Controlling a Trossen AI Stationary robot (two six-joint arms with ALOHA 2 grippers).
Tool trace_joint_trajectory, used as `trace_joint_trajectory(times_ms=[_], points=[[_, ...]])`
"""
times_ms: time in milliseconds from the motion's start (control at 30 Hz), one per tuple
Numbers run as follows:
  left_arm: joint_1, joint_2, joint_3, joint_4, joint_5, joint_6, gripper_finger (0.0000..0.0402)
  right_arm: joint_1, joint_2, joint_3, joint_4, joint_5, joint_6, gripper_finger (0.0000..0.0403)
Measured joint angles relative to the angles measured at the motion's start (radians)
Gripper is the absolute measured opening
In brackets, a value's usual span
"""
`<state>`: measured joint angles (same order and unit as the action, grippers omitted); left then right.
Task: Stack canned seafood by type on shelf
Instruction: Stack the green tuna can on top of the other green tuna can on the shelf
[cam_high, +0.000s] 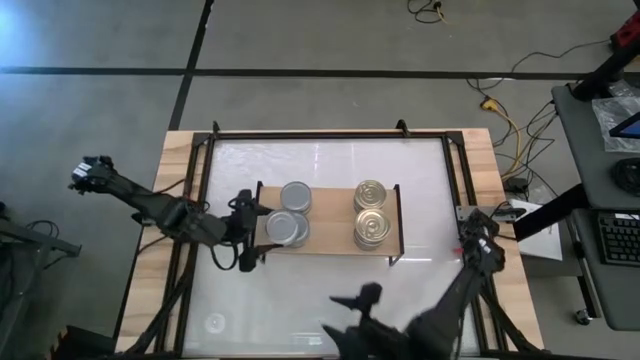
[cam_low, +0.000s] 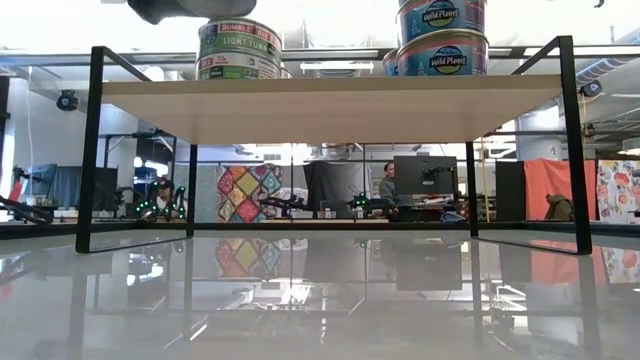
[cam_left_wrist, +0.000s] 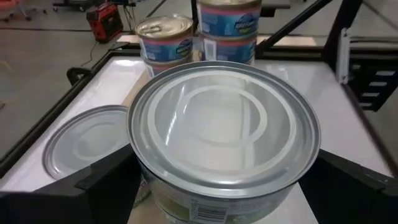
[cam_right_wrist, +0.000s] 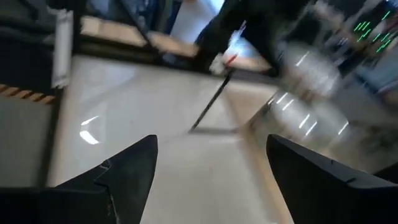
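Note:
The shelf (cam_high: 330, 245) carries silver-topped cans on its left half and gold-topped cans (cam_high: 371, 194) (cam_high: 371, 228) on its right. In the low view the gold-topped ones form a stack of blue-labelled cans (cam_low: 440, 35). One silver-topped can (cam_high: 295, 196) sits low at the far side. My left gripper (cam_high: 262, 232) is open around another silver-topped can (cam_left_wrist: 224, 121), which is on or just above a green-labelled can (cam_low: 238, 68). My right gripper (cam_high: 358, 300) hangs open over the table's near edge with nothing between its fingers (cam_right_wrist: 124, 177). My left gripper is open around the silver-topped can at its round side wall (cam_left_wrist: 144, 180), one finger (cam_left_wrist: 106, 183) on each side. The fingers come nearly level from the table's left. The can stays upright, top up. I cannot tell whether it rests on the can beneath.
A black metal frame (cam_high: 330, 135) runs round the white tabletop (cam_high: 300, 300), which has a wooden border (cam_high: 150, 250). A desk with a keyboard (cam_high: 618, 235) stands off the table's right side. People sit in the room beyond (cam_low: 385, 185).

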<state>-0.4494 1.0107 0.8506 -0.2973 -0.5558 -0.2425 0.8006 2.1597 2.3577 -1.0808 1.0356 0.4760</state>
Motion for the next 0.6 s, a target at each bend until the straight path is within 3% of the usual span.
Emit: trace_joint_trajectory(times_ms=[133,300,400,533,600], points=[[0.018,0.028,-0.004,0.033,0.004,0.038,0.0357,-0.103,-0.059,-0.028,0.133,0.012,-0.268,0.0281],[0.054,0.044,0.007,0.033,0.052,0.073,0.0358,-0.253,-0.120,-0.027,0.240,-0.001,-0.390,0.0262],[0.092,0.043,0.006,0.038,0.085,0.077,0.0359,-0.339,-0.134,-0.026,0.258,-0.118,-0.470,0.0245],[0.121,0.049,0.005,0.043,0.127,0.088,0.0359,-0.438,-0.132,-0.028,0.251,-0.367,-0.478,0.0212],[0.127,0.055,0.005,0.062,0.132,0.104,0.0359,-0.477,-0.129,-0.028,0.249,-0.427,-0.477,0.0192]])
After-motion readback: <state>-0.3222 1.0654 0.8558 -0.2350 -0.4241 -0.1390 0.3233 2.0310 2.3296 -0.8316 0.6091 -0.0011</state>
